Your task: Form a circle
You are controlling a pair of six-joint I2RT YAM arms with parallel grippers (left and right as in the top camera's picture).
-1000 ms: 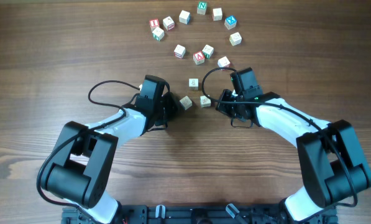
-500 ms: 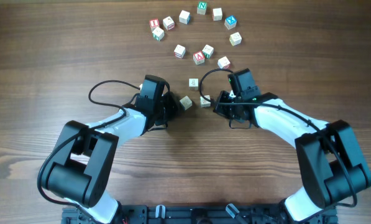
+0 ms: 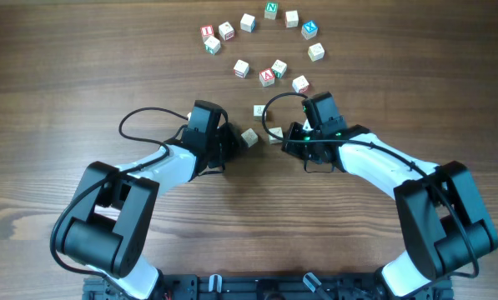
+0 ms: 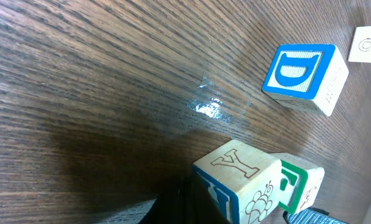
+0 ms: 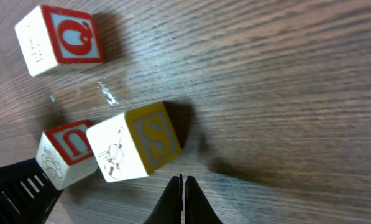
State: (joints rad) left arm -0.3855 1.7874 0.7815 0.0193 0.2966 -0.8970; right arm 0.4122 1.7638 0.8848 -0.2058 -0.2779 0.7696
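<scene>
- Counter (image 3: 65, 83): dark brown wood, heavy streaky grain, a little glossy.
- Left arm (image 3: 148, 171): white shell with black joints. It comes up from 7 o'clock, elbow bent, wrist lying low and aimed toward 3 o'clock.
- Right arm (image 3: 382, 162): same build, mirrored. It comes from 5 o'clock with its wrist aimed toward 9 o'clock.
- Left end effector (image 3: 232, 140): clenched, nothing in it, tip just beside a pale cube (image 3: 249, 137).
- Right end effector (image 5: 183, 186): black fingers pressed together and empty.
- Alphabet cubes (image 3: 267, 77): no circle yet. They're pale wood with square edges and red, green or blue letters. A loose arc sits at 12 o'clock, a few stragglers lie inside it, and two sit between the end effectors.
- S cube (image 5: 138, 146): yellow-framed face, just beside the right tips and a small gap away from a red U cube (image 5: 64, 152).
- Y cube (image 4: 238, 180): a small gap away from a green-letter cube (image 4: 300, 183), with a blue D cube (image 4: 303, 74) well apart at 1 o'clock.
</scene>
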